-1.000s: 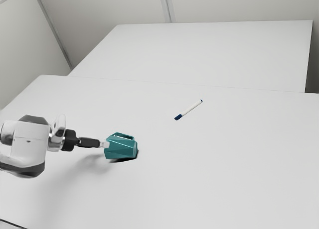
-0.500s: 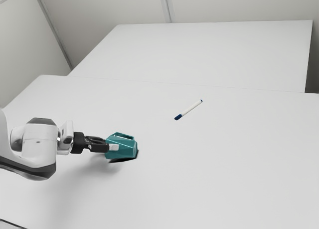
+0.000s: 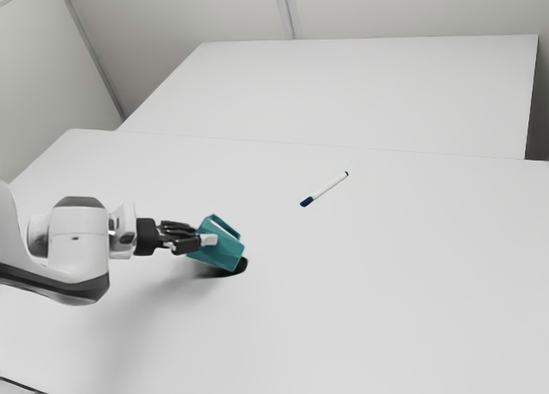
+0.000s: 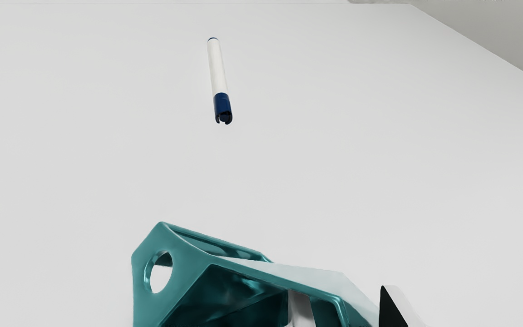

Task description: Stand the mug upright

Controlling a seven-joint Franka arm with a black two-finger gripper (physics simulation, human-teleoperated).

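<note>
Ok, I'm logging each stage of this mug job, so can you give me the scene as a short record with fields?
mug: teal, tilted, not yet upright
mug opening: facing the end effector
grip: shut on the mug's wall, one finger inside, one outside
mug base: lower than the rim; whether it touches the table is unclear
marker: white with blue ends, lying on the table, cap end nearer the mug

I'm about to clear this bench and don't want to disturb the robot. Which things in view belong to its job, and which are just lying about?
For the job:
- teal angular mug, tilted, to be set upright
- white-and-black robot arm, its jaws either side of the mug's wall

Lying about:
- slim white marker with a dark blue cap
</note>
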